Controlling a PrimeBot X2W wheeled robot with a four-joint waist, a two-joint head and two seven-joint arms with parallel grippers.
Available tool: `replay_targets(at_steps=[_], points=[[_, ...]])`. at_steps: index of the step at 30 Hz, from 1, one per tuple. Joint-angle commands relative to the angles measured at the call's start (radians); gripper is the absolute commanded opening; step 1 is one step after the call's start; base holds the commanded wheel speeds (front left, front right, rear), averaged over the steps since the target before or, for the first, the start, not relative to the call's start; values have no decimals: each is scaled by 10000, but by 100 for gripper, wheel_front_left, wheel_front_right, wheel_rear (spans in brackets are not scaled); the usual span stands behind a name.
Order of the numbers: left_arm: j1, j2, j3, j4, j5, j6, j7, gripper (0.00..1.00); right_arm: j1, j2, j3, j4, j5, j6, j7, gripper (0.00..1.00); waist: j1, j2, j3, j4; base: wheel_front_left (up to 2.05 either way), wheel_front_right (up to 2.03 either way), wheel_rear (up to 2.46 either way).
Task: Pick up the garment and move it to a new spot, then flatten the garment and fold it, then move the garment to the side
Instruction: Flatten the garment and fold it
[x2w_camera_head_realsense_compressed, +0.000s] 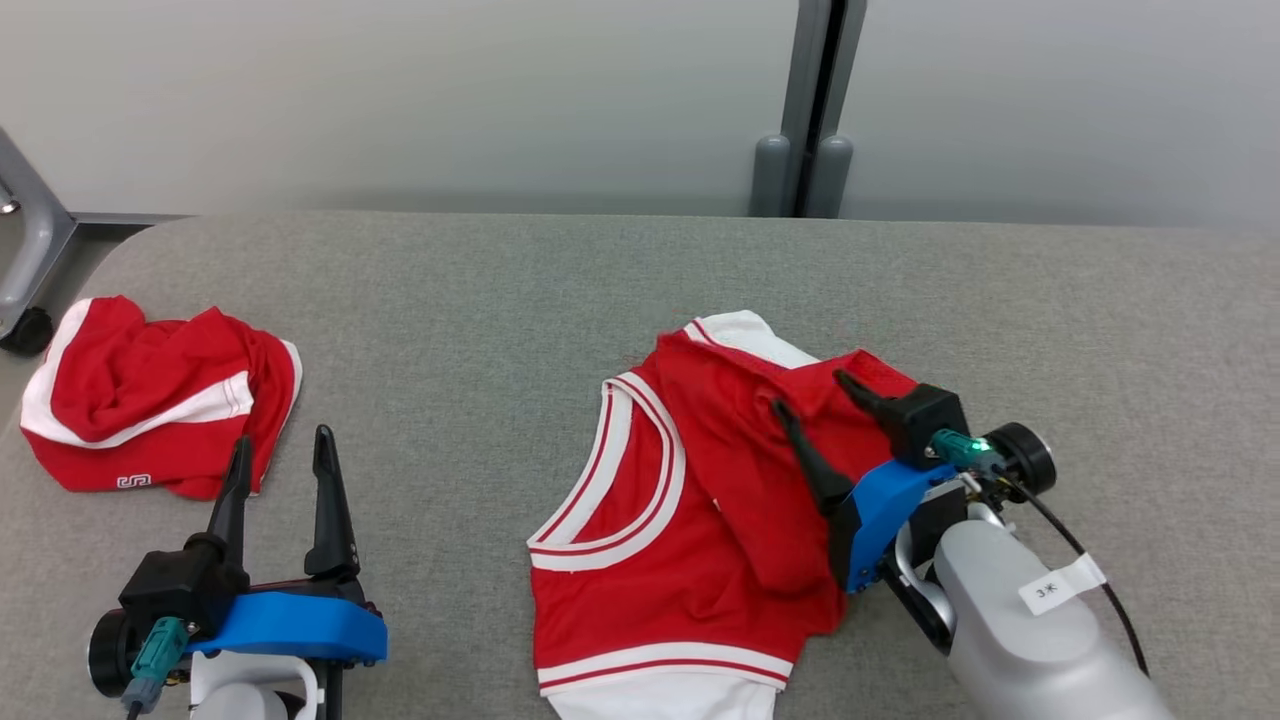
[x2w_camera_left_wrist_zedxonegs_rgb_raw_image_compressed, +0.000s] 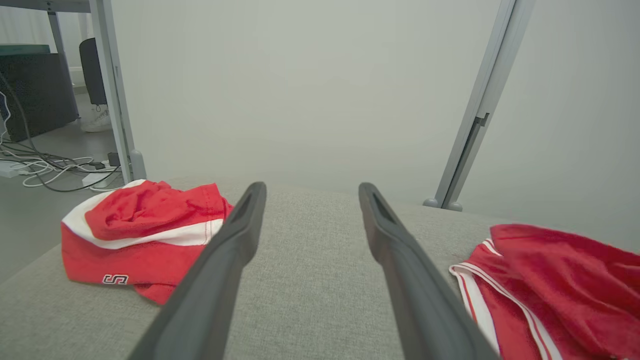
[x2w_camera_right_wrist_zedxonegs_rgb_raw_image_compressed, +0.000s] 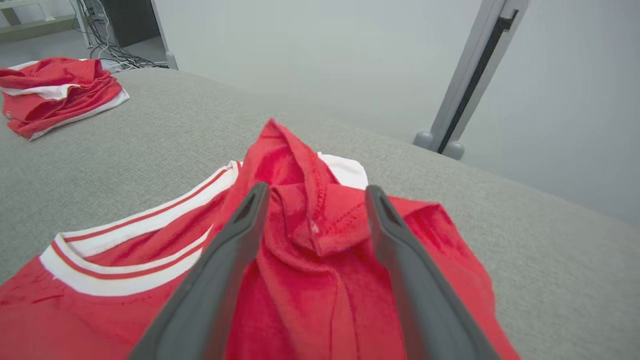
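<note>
Floppy red-and-white jersey (x2w_camera_head_realsense_compressed: 660, 540) is seen rumpled on the grey fabric desk (x2w_camera_head_realsense_compressed: 480, 290); right end effector (x2w_camera_head_realsense_compressed: 808, 392) is spread wide over its bunched fold, left end effector (x2w_camera_head_realsense_compressed: 281, 440) wide too, nothing gripped; hems probably best pinched

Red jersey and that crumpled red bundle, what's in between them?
Mostly bare grey table, plus the left gripper, jaws open, near the bundle. The head view shows it.

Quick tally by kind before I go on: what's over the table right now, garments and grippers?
Red jersey: 1
Crumpled red garment: 1
Grippers: 2, the left gripper and the right gripper, both open
Total: 4
</note>
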Motion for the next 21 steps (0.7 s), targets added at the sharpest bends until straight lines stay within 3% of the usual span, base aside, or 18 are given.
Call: replay_targets(at_steps=[1,10,16,21], points=[[32,-13,71,-46,3,72,-27,100,180,-220,-189,-224,-18,-2,-78,100,0,0,-94,-160,0,0,0],[253,-13,263,-234,87,65,-27,100,1663,-1110,-2095,-2375,-472,-1,-89,100,0,0,-198,-635,0,0,0],[327,-14,322,-284,144,30,-28,100,2436,-980,-2907,-3367,-921,-1,113,100,0,0,-194,-714,0,0,0],[226,-14,228,-253,183,-1,-27,100,2633,-720,-2745,-3896,-1045,-1,458,100,0,0,-162,-608,0,0,0]])
